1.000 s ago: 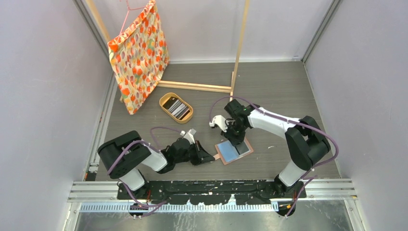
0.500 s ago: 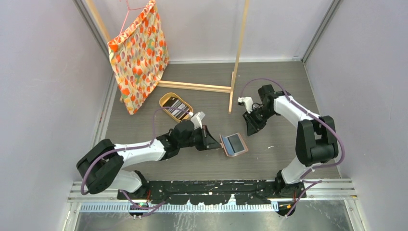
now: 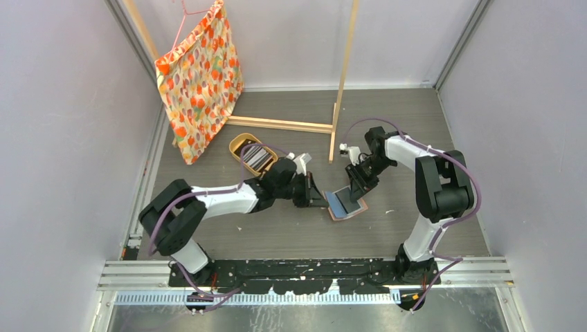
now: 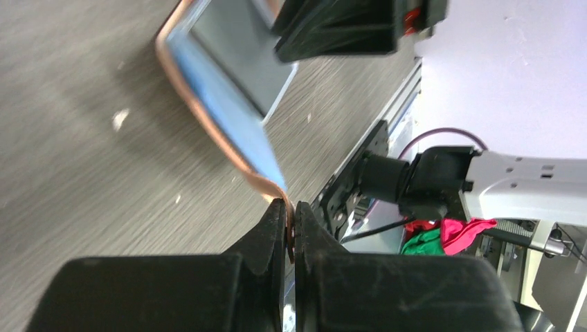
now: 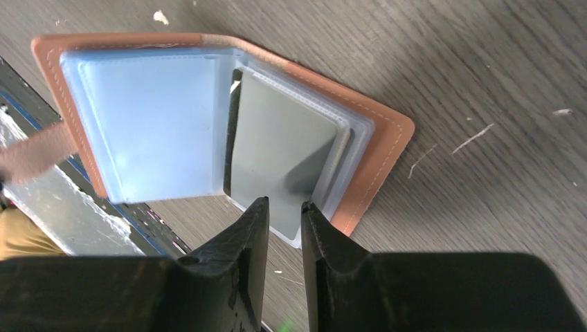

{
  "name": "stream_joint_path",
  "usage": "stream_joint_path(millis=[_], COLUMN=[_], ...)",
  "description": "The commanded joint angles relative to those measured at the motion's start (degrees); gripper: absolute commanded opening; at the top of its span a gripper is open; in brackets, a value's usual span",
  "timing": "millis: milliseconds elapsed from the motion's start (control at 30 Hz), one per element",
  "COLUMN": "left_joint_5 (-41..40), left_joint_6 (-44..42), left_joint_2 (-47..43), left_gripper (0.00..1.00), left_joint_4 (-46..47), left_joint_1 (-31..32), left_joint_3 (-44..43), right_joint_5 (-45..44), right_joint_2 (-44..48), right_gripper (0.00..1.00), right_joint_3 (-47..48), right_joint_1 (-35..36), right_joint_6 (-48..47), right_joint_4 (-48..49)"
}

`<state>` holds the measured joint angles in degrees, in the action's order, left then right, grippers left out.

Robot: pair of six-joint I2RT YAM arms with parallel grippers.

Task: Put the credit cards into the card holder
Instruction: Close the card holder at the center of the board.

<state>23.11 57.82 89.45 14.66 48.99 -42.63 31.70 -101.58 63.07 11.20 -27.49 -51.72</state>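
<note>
The salmon-brown card holder (image 3: 348, 205) lies open on the table, its near flap tilted up. My left gripper (image 3: 324, 200) is shut on its snap tab; in the left wrist view the jaws (image 4: 291, 214) pinch the brown tab and the raised flap (image 4: 208, 76) stands beyond them. My right gripper (image 3: 358, 185) hovers just above the holder's far side. In the right wrist view its jaws (image 5: 284, 207) stand a narrow gap apart with nothing between them. Below them a grey credit card (image 5: 284, 159) sits in a clear pocket of the holder (image 5: 377, 159). More cards (image 3: 256, 156) lie in the tray.
An oval tan tray (image 3: 235, 144) stands left of the holder at mid table. A wooden frame (image 3: 342, 69) and a hanging orange patterned bag (image 3: 201, 76) stand at the back. The table's metal front rail (image 3: 304, 273) runs by the arm bases.
My left arm reached right and took hold of the holder's tab, tilting a flap up. My right gripper left the holder, swung back right, and now hovers at its far side.
</note>
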Motion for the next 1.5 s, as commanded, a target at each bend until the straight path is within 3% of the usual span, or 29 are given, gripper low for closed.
stream_joint_path(millis=[0, 400, 633, 833, 933, 1100, 1200, 1333, 1467], left_joint_5=[3.35, 5.43, 4.71, 3.89, 3.49, -0.63, -3.99, -8.63, -12.93], left_joint_6=[-1.01, 2.54, 3.62, 4.8, 4.84, -4.16, -10.96, -19.15, -22.13], left_joint_2=[5.06, 17.86, 23.37, 29.53, 30.63, 25.42, 18.98, 9.34, -0.48], left_gripper=[0.01, 0.01, 0.02, 0.04, 0.12, 0.49, 0.63, 0.67, 0.69], left_joint_4=[1.96, 6.69, 7.64, 8.64, 8.63, -2.12, -9.25, -16.27, -14.25], left_joint_1=[-0.2, -0.21, -0.13, 0.69, 1.01, 0.94, 0.61, 0.49, 0.49], left_joint_3=[-8.74, -20.26, -24.78, -29.39, -30.7, -34.55, -35.87, -32.71, -22.38], right_joint_5=[-1.48, 5.18, 0.7, -2.34, -2.24, 1.14, 6.37, 12.67, 19.46], right_joint_2=[-0.8, -1.31, -0.07, -2.22, -1.77, -0.62, 1.0, 4.85, 9.48], right_gripper=[0.28, 0.28, 0.29, 0.15, 0.13, 0.13, 0.16, 0.26, 0.36], right_joint_3=[1.89, 3.61, 2.23, 3.1, 3.07, 2.92, 3.01, 2.72, 1.55], right_joint_1=[0.13, -6.57, -9.27, -10.31, -12.66, -14.48, -14.84, -15.6, -16.2], right_joint_6=[6.09, 6.22, 7.01, 8.49, 9.28, 8.55, 6.05, 1.79, -2.2], right_joint_4=[2.27, 0.27, 1.81, 2.92, 3.19, 2.33, 0.56, -2.37, -4.47])
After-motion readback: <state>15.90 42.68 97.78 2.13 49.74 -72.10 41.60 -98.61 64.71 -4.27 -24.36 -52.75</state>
